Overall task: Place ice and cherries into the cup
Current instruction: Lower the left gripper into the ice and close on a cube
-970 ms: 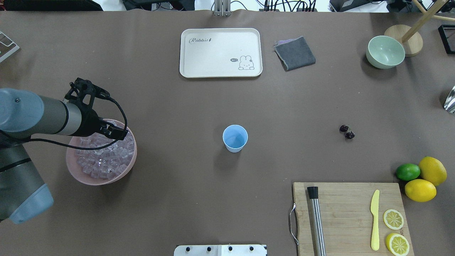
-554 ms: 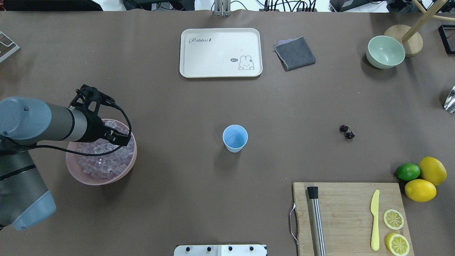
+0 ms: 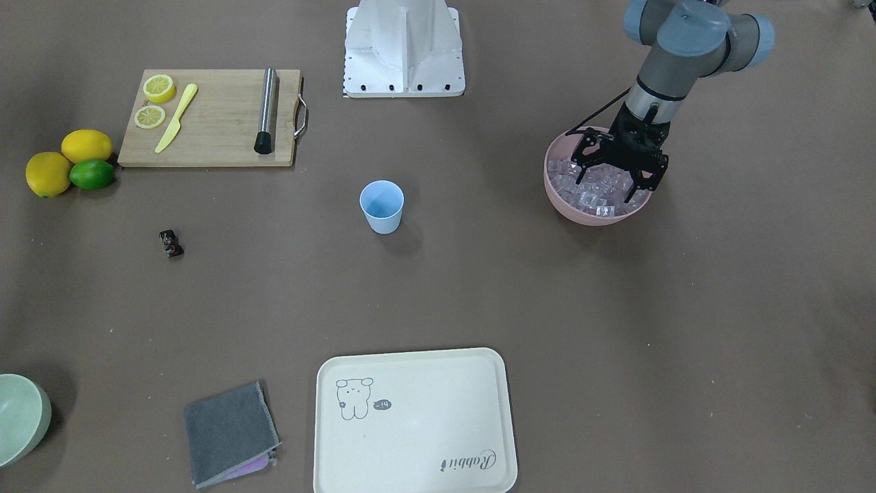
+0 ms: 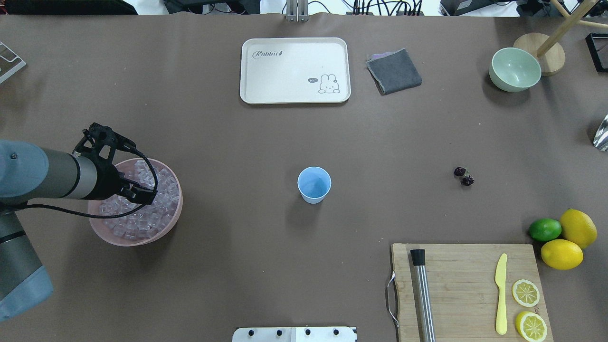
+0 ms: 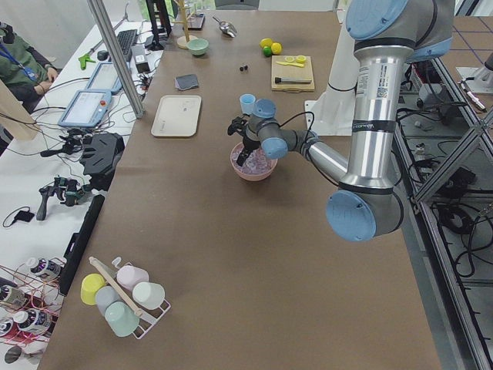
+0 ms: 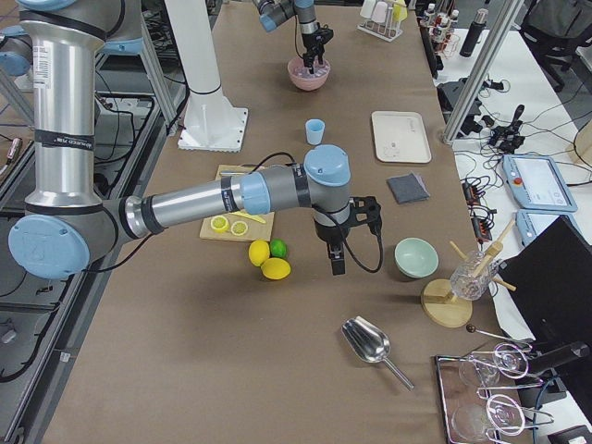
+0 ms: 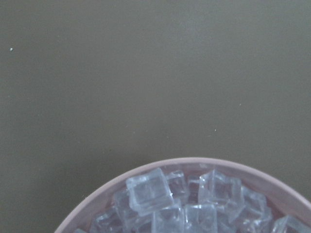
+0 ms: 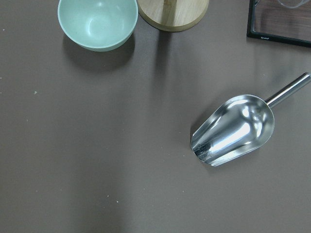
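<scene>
Left gripper (image 3: 614, 181) hangs with fingers spread, directly over the ice (image 3: 601, 200) heaped in the pink bowl (image 3: 571, 209) beneath it, cup (image 3: 381, 205) well apart; cubes judged hard, light and slick, best pinched across opposite flat faces.

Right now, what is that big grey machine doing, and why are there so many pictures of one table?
It is a robot with two arms, each ending in a two-finger claw. The pictures come from cameras above, across the table, at both ends, and on each wrist. On the table are a blue cup, a pink bowl of ice, two cherries, lemons, a cutting board and a tray. The left claw hangs open over the ice; I see nothing held in it. The right claw hangs near the lemons; I cannot tell if it is open. Its wrist camera sees a metal scoop.
</scene>
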`<state>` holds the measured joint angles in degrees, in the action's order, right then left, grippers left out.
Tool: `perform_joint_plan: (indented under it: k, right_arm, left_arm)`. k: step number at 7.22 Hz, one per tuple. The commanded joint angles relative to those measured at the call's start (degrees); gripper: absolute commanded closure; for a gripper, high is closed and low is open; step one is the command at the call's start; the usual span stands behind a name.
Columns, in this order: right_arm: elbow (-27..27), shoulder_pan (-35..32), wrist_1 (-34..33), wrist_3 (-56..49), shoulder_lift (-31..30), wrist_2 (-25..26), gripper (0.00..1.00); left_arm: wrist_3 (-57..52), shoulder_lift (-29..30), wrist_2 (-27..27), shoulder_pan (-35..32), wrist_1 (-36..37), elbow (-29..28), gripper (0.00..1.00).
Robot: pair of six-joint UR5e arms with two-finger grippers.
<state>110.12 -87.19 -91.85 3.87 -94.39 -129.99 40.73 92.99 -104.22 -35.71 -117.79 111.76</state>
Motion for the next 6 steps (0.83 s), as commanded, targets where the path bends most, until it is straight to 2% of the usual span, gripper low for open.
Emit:
perform_joint_plan:
  k: [1, 6]
  right_arm:
    - [0.0, 0.0, 0.1, 0.0, 0.0, 0.0, 0.00]
    - [0.0, 0.0, 0.0, 0.0, 0.0, 0.0, 0.00]
  left_arm:
    - [0.5, -0.1, 0.0, 0.0, -0.1, 0.2, 0.04]
    - [0.9, 1.6, 0.1, 0.6, -0.2, -2.2, 0.04]
